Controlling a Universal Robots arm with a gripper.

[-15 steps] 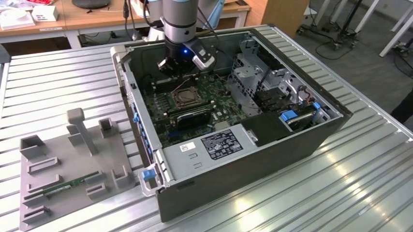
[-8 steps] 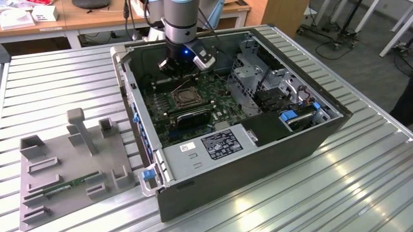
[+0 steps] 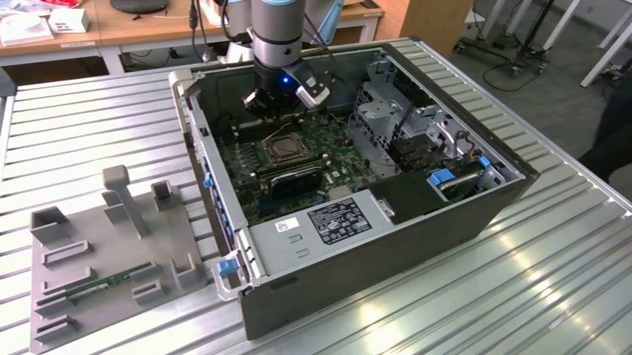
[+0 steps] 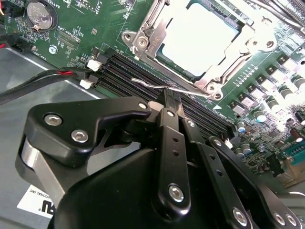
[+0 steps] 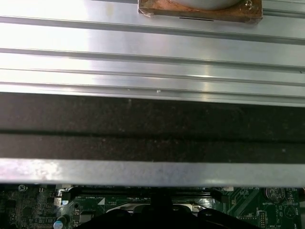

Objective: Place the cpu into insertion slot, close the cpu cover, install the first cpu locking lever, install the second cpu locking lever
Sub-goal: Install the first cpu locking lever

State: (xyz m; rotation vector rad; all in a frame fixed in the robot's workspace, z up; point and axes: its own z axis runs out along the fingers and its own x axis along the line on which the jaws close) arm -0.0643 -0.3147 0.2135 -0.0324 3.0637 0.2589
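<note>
Exterior view: black open-sided computer case (image 3: 395, 259) lying on ribbed aluminium table (image 3: 553, 266); grey arm reaches down into it, black end effector (image 3: 269, 103) low over the green motherboard (image 3: 341, 159); square insertion slot with brownish-grey metal rim (image 3: 283, 150) just beside it on the board; grey plastic fixture tray (image 3: 89, 296) on the table at the exterior view's left, well apart from the case, long green memory stick (image 3: 99, 285) lying on it. Second wrist view: flat square cpu with silvery metal top (image 4: 200, 38) seated in the slot; thin silver-grey cpu cover frame (image 4: 145, 40) lying flat around it; thin silver wire locking lever (image 4: 145, 82) standing up off the socket edge, its free end out over the long black memory slots (image 4: 138, 71); end effector (image 4: 167, 95) narrow, fingers drawn together, tip touching that lever midway along; the lever is not latched. First wrist view: aluminium ribs (image 5: 152, 47) above a black band of case wall (image 5: 152, 124); green board below.
</note>
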